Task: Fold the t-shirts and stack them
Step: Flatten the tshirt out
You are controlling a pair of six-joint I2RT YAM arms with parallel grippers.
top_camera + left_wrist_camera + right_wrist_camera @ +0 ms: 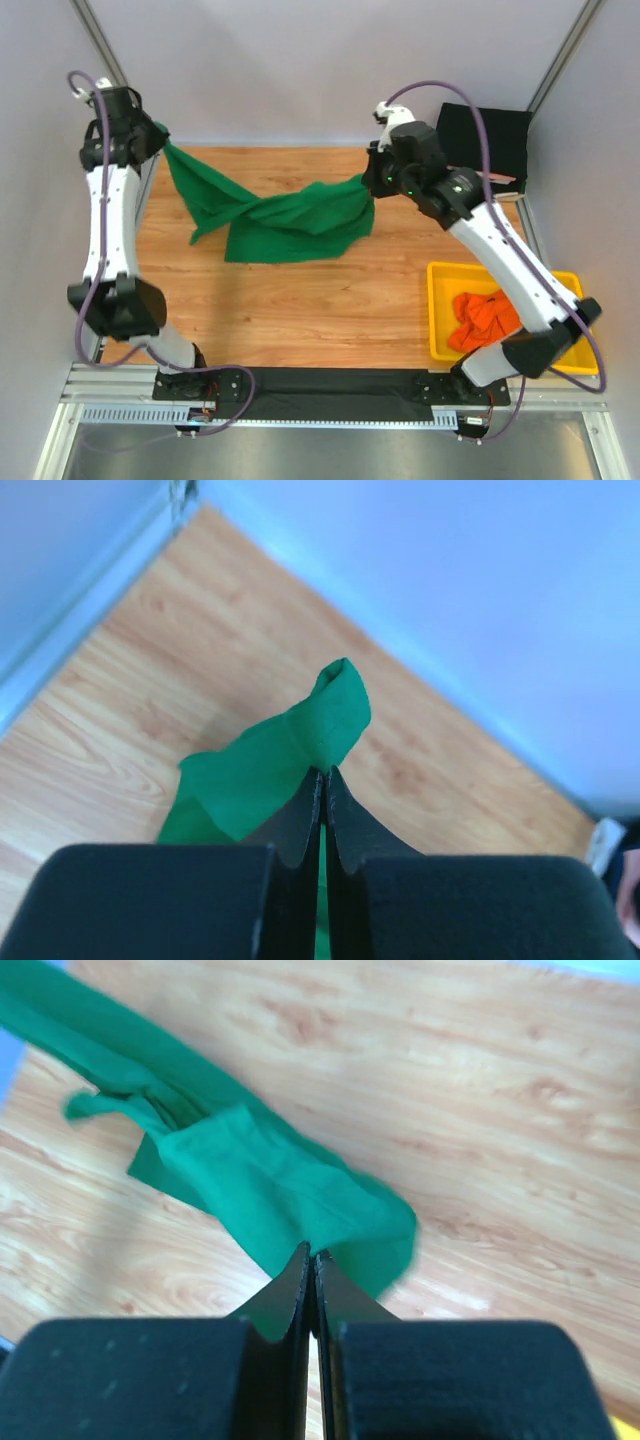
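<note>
Here we hold a green t-shirt [290, 220] strung between our two arms over the far half of the wooden table [330, 310]. Our left gripper [160, 140] is raised at the far-left corner, its jaws pressed flat together on a bunched bit of fabric; the left wrist view shows a green tuft poking out past the closed tips. Our right gripper [368, 182] is near the far edge, right of centre. Its jaws are pinched just as tightly on another part of the cloth, which falls away below them in a broad fold. We judge that gripping at two separated points is meant to pull the garment open, so it can be spread flat before any folding begins. That spreading is not yet done, because the shirt is twisted rather than flat. Its long axis runs left to right, roughly along the far edge. It is a narrow, rope-like band at the left end and widens into a crumpled mass toward the right gripper. The middle sags but appears to hang above the wood. We cannot tell which end is the collar and which the hem. A yellow bin [440, 275] at the near-right corner holds a crumpled orange garment [485, 315], probably waiting its turn. A black cloth [485, 135] lies at the far-right corner.
</note>
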